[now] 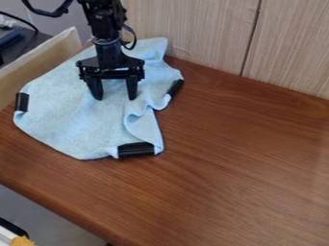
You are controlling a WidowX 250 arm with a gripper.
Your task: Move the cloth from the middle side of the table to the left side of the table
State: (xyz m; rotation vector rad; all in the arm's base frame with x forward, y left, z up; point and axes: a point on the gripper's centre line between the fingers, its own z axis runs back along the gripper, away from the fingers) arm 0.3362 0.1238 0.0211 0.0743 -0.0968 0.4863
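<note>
Cloth (67, 115) lies at the surface's (244, 163) upper-left corner under parted, perhaps touching fingers (132, 90); snagging as they lift could drag it away.

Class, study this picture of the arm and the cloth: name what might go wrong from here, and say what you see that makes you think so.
The open gripper is down at the cloth, so a fingertip might snag and drag it on lifting. The rumpled fold might bunch further if pulled. Pushed farther left, the cloth could ride up the pale board beside it.
</note>
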